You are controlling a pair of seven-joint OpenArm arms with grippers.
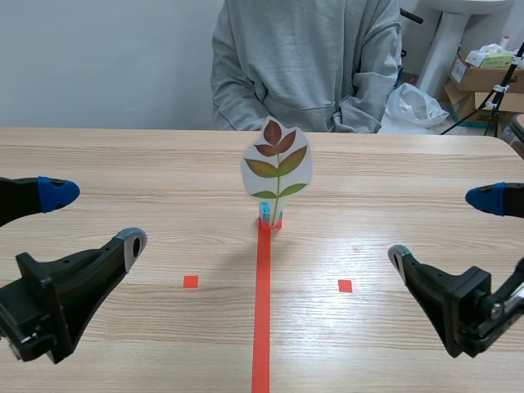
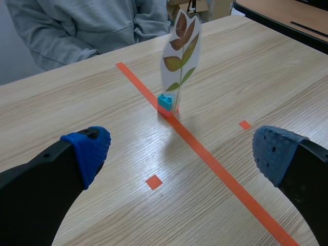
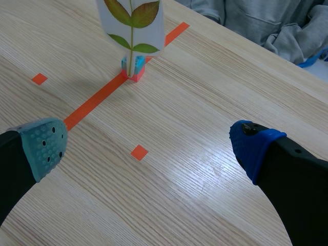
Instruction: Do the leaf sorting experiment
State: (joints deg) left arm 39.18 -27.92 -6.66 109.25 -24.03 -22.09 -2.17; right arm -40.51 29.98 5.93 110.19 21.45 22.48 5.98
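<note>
The leaf card point(image 1: 277, 168) stands upright in a small blue-and-red block point(image 1: 270, 217) on the table point(image 1: 123, 164). The left gripper point(image 1: 94, 218) and right gripper point(image 1: 445, 229) flank the card on the robot's side, each spread wide and empty.

Leaf card point(image 1: 277, 170) upright in holder point(image 1: 269, 216) partway along tape line

Bright, even light from overhead on all my feeds.
I see soft white sheen on the table point(image 2: 102, 92) ahead of the left gripper point(image 2: 182, 151) and between the right gripper's point(image 3: 148, 147) spread fingers point(image 3: 253, 148). The leaf card point(image 1: 277, 168) throws a faint shadow toward the left gripper.
</note>
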